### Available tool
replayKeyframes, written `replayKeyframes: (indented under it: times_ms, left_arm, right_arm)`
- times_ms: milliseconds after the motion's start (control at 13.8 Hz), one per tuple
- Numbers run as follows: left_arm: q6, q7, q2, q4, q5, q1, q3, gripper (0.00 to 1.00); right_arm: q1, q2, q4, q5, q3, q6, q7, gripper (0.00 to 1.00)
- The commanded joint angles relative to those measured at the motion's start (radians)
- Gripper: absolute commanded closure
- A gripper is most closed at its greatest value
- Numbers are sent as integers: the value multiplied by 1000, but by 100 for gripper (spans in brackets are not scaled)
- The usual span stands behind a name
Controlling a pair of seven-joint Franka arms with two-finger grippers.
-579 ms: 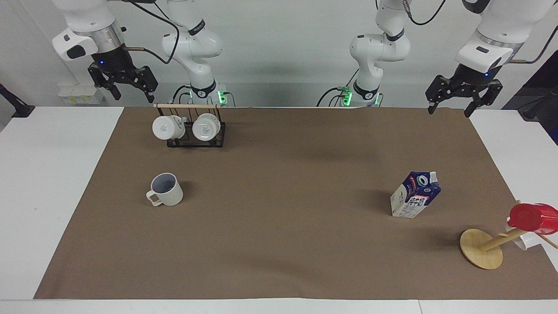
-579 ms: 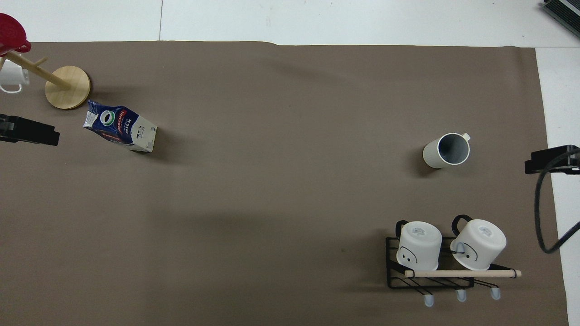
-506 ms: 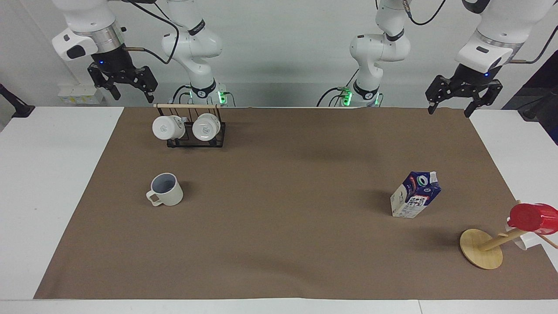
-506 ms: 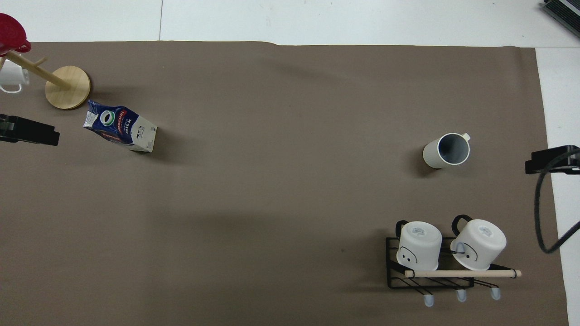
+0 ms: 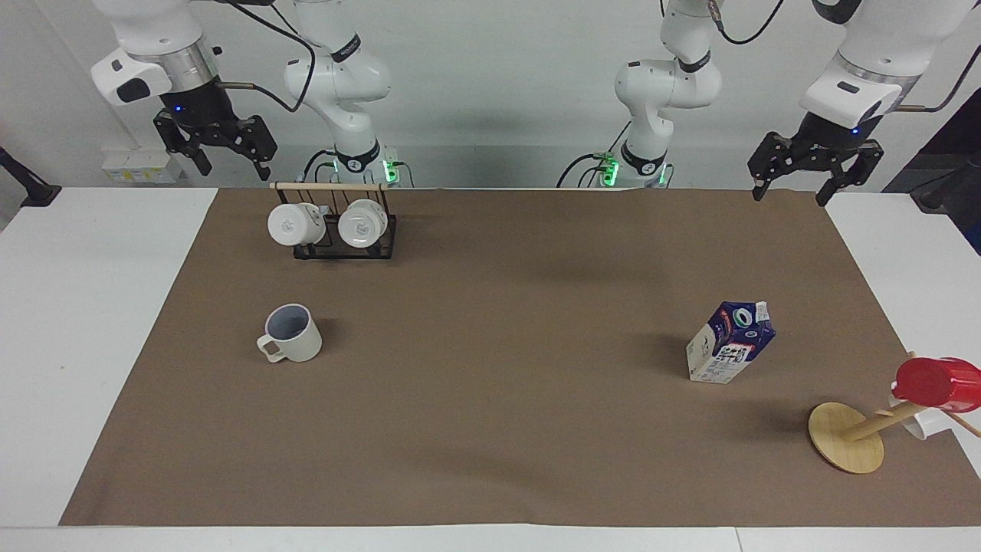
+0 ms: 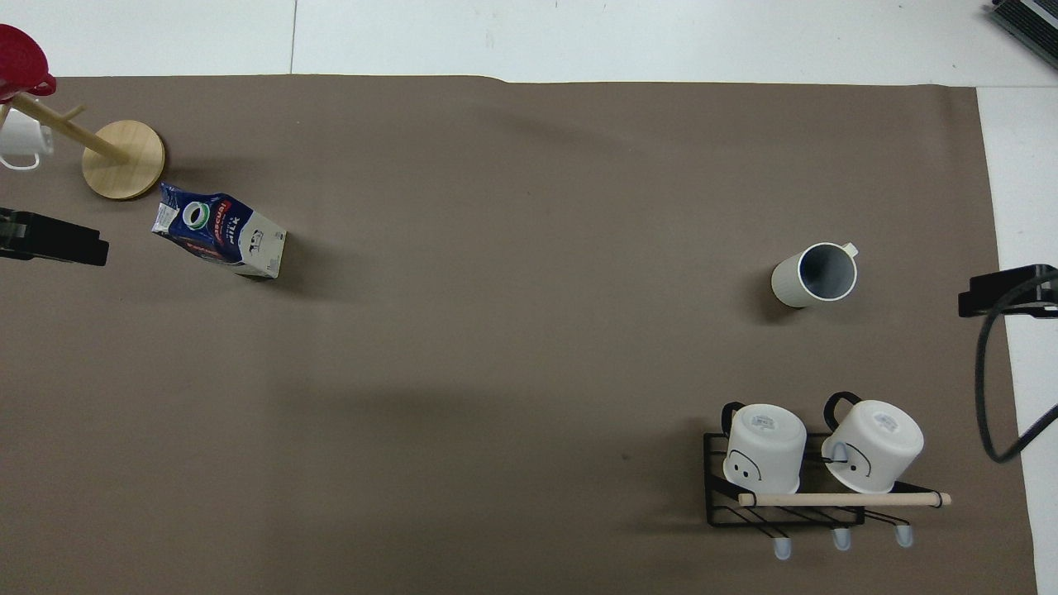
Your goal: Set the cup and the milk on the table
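Observation:
The cream cup (image 5: pixel 291 334) (image 6: pixel 814 275) stands upright on the brown paper (image 5: pixel 498 345) of the white table (image 5: pixel 92 307), toward the right arm's end. The blue-and-white milk (image 5: pixel 729 344) (image 6: pixel 221 231) carton stands on the paper toward the left arm's end. My right gripper (image 5: pixel 234 162) hangs open and empty, high above the table's edge by the robots. My left gripper (image 5: pixel 789 193) is likewise raised, open and holding nothing, above the paper's corner at its own end. In the overhead view only one finger of each shows: the left's fingers (image 6: pixel 58 241) and the right's fingers (image 6: pixel 1004 293).
A black wire rack (image 5: pixel 337 230) (image 6: pixel 789 496) with two white mugs stands nearer to the robots than the cup. A wooden mug tree (image 5: pixel 845 438) (image 6: pixel 124 159) carrying a red cup (image 5: pixel 935 381) (image 6: pixel 21 62) stands farther from the robots than the milk.
The right gripper has not moved. The left gripper, the cup and the milk have stayed where they were.

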Motion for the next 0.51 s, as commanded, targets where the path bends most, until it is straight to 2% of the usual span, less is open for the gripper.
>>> replayKeyframes:
  times_ms: [0, 434]
  left_arm:
    - [1, 9, -23, -27, -10, 13, -8, 0]
    - [-9, 9, -24, -27, -10, 14, -8, 0]
  right_arm:
    - [-8, -8, 1, 5, 8, -5, -20, 0]
    - [-10, -11, -3, 5, 8, -2, -22, 0]
